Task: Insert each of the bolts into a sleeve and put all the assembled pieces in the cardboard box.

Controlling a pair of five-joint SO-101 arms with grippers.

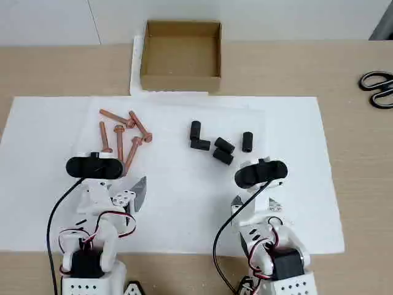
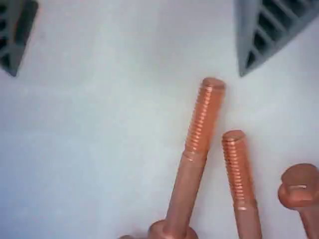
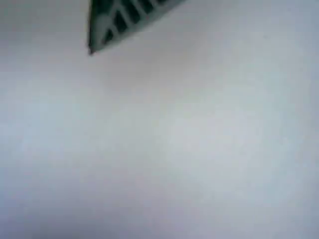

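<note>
Several copper bolts point(image 1: 123, 134) lie in a loose cluster on the left of the white paper. Several black sleeves point(image 1: 218, 145) are scattered near the middle, none with a bolt in it. The cardboard box point(image 1: 212, 58) stands behind the paper. My left arm point(image 1: 92, 167) sits just in front of the bolts. Its gripper point(image 2: 127, 74) is open and holds nothing, and the threaded ends of two bolts point(image 2: 199, 139) point toward it. My right arm point(image 1: 261, 173) stands in front of the sleeves. One grey part of its gripper point(image 3: 124, 20) shows over bare paper.
The white paper sheet point(image 1: 184, 209) covers most of the wooden table point(image 1: 55, 67). Black-handled scissors point(image 1: 377, 87) lie at the far right edge. Cables trail from both arm bases at the table's front.
</note>
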